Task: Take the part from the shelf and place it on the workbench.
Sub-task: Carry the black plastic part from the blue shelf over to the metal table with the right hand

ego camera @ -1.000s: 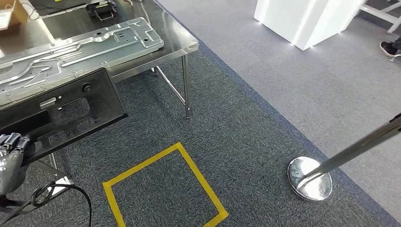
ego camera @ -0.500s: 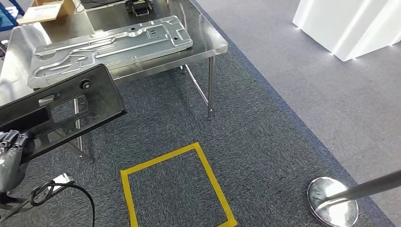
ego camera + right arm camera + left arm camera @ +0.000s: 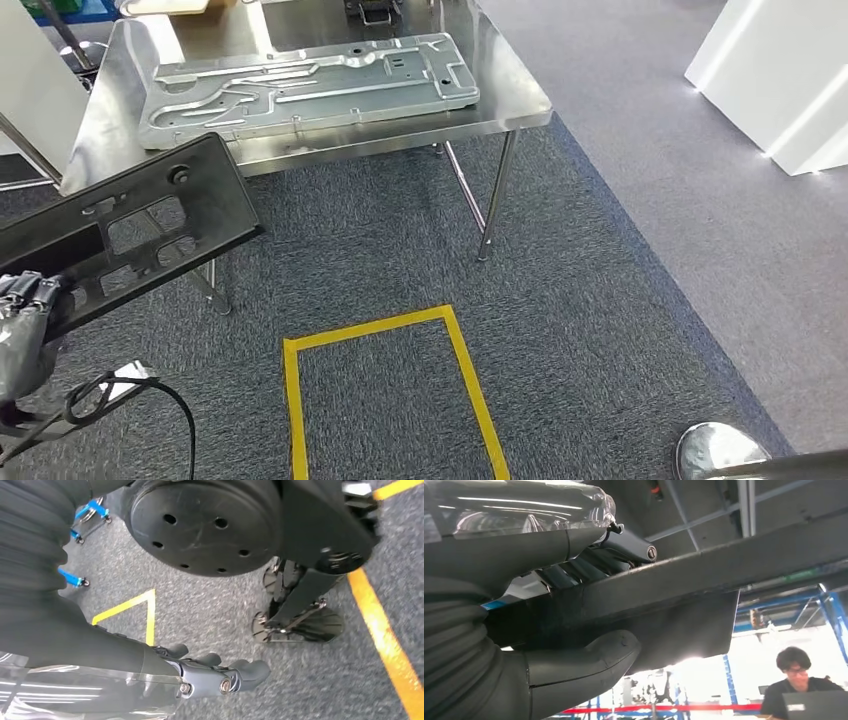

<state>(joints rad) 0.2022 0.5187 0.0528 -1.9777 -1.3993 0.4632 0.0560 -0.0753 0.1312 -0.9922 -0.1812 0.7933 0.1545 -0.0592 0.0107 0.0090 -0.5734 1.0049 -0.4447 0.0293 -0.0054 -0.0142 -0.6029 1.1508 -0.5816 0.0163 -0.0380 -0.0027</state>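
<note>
Black plastic part, a long flat panel with rectangular cut-outs and a round knob near its upper edge, held up in the air at lower left in the head view, tilted so its far end rises toward the workbench. Not on the workbench; far corner overlapping the bench's near edge in the picture, contact impossible to judge. Gripped at its long lower edge by the left hand, dark fingers laid over one face of the panel and thick grey thumb pressed under the other, as seen from the left wrist.

Right hand hanging over the carpet, fingers curled loosely in with nothing between them.

Stainless-steel workbench beyond the part, carrying a large stamped grey metal plate lying flat along its top. Square of yellow tape marked on the dark blue-grey carpet just in front of the bench. Round chrome stanchion base at lower right. Black cable looping near the left hand. White block standing on lighter grey floor at upper right. Person seated behind a laptop in the background of the left wrist view.
</note>
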